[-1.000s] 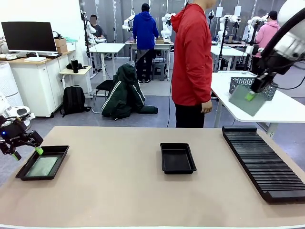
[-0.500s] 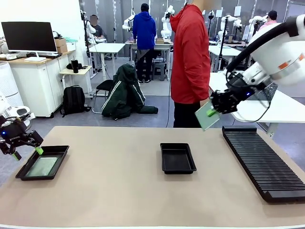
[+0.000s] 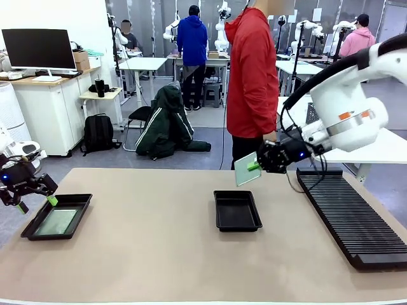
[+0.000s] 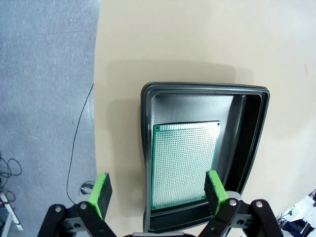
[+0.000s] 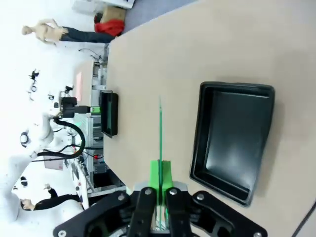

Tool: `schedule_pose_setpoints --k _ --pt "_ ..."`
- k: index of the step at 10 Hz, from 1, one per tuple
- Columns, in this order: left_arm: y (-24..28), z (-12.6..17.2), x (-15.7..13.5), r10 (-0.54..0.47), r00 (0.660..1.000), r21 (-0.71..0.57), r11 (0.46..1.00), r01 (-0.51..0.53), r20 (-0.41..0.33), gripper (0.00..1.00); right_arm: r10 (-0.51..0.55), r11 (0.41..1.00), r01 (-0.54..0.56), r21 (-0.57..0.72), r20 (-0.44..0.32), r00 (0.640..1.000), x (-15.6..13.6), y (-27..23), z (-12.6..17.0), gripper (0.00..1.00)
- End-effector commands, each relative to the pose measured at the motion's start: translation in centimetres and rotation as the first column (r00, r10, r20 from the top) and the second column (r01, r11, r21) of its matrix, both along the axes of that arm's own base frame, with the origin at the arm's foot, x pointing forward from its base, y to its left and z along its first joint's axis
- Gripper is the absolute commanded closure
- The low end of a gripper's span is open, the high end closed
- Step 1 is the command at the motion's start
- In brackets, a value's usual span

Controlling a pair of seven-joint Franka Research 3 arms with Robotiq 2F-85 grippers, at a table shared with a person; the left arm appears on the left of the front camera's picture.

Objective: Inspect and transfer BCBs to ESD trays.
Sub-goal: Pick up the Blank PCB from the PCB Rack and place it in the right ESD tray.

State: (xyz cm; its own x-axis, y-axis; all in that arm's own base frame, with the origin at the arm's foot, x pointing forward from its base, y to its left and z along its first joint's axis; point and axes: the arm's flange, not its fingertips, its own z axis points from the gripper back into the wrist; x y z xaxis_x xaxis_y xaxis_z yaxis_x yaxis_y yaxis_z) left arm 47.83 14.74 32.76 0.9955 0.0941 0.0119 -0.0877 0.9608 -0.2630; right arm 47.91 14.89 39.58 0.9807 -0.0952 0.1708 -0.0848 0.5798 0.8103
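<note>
My right gripper [image 3: 254, 167] is shut on the edge of a pale-green BCB [image 3: 245, 169], which it holds tilted in the air above and behind the middle ESD tray [image 3: 237, 210]. In the right wrist view the BCB [image 5: 160, 129] stands edge-on between the shut fingers, beside the bare black tray [image 5: 231, 140]. At the table's left edge my left gripper [image 3: 37, 204] hangs open over the left edge of the left ESD tray [image 3: 58, 216]. A BCB [image 4: 184, 164] lies flat in that tray [image 4: 148, 101], between and beyond the open fingers [image 4: 101, 190].
A long black ribbed rack [image 3: 346, 213] lies along the table's right side. A person in a red jacket [image 3: 253, 76] stands at the far edge, close behind the held board. A dark mesh basket [image 3: 312, 112] sits on the white table behind.
My right arm has swung down and to the left with the BCB, from near the mesh basket to above the middle tray. The left gripper has not moved.
</note>
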Motion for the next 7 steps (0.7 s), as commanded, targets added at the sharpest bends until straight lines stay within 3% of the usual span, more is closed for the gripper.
schedule_pose_setpoints --k 1,7 --pt "0.0 -0.1 0.0 -0.002 1.000 -0.006 1.000 0.003 0.009 0.00 0.030 0.999 -0.030 0.011 0.025 0.999 0.3 1.5 -3.5 0.97" --pt "0.0 -0.1 0.0 -0.002 1.000 -0.006 1.000 0.003 0.009 0.00 -0.014 1.000 0.014 -0.013 0.004 1.000 0.3 3.3 -9.4 0.97"
